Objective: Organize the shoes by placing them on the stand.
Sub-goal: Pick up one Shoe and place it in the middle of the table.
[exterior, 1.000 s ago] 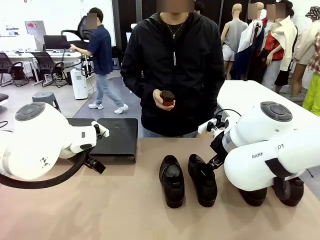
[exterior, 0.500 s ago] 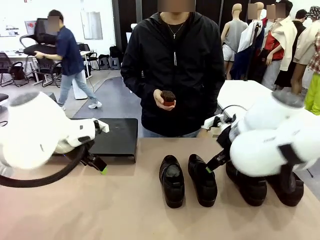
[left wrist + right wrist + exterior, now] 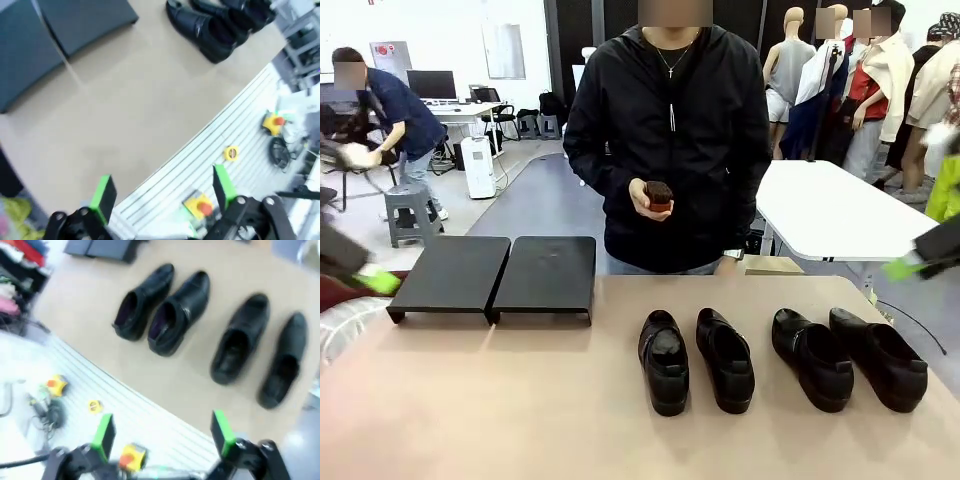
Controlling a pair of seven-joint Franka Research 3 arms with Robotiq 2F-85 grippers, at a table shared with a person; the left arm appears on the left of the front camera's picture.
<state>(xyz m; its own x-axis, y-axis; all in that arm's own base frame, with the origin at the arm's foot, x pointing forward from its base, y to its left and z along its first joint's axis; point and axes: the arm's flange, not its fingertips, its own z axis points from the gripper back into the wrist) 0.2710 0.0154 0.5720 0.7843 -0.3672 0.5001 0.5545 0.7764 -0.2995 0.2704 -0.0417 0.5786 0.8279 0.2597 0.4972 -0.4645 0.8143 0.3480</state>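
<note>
Four glossy black leather slip-on shoes (image 3: 724, 358) stand in a row on the tan table (image 3: 500, 400). The stand (image 3: 545, 272), two low matte-black platforms, sits to their left. The left pincer (image 3: 162, 192) and the right pincer (image 3: 163, 435) both gape wide, holding nothing, high above the table.

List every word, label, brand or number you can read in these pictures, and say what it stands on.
No text here can be read.
The wall notice far back at the left of the front view: a red mark, print too small to read.
The yellow button box in the left wrist view: blurred, no legible label.
The shoes and the stand: no brand or label shows.
</note>
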